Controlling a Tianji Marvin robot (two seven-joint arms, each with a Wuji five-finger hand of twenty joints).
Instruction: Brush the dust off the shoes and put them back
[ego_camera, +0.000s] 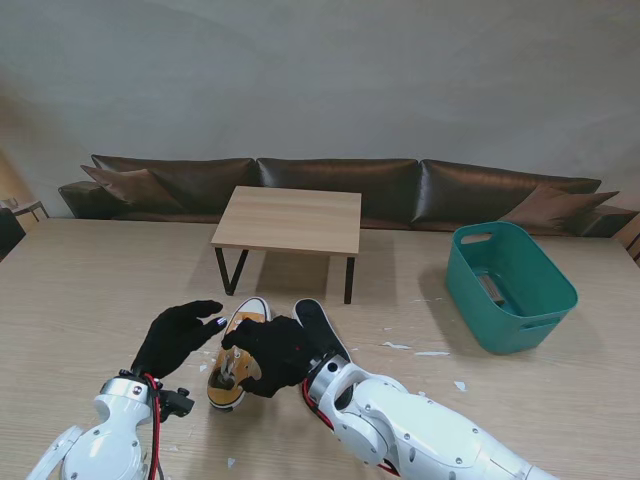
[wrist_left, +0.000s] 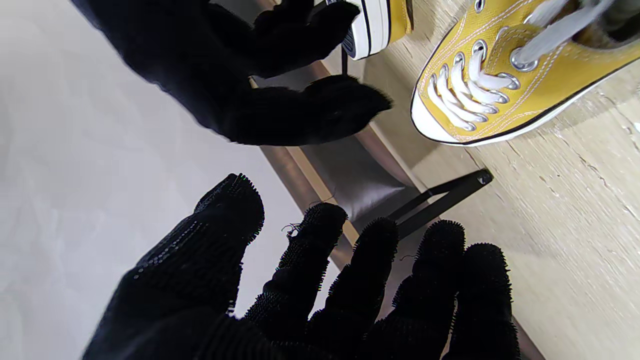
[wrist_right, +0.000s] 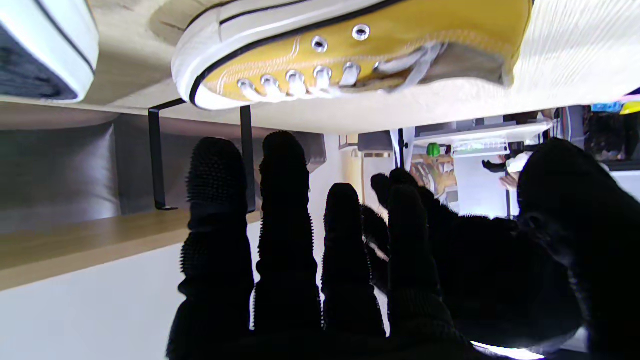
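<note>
A yellow sneaker (ego_camera: 232, 375) with white laces stands upright on the table, toe pointing away from me. It also shows in the left wrist view as the yellow sneaker (wrist_left: 500, 85) and in the right wrist view (wrist_right: 350, 65). The second shoe (ego_camera: 318, 322) lies to its right with its dark sole (wrist_right: 35, 55) turned out. My right hand (ego_camera: 270, 352), in a black bristly glove, hovers over the yellow sneaker with fingers (wrist_right: 282, 210) spread, holding nothing. My left hand (ego_camera: 178, 335) is open just left of the sneaker, its fingers (wrist_left: 370, 270) apart.
A low wooden stand (ego_camera: 290, 218) with black legs (wrist_left: 440, 197) sits farther from me, behind the shoes. A teal basket (ego_camera: 512, 290) stands at the right. White paper scraps (ego_camera: 432, 353) lie scattered on the table. A brown sofa (ego_camera: 330, 185) runs along the back.
</note>
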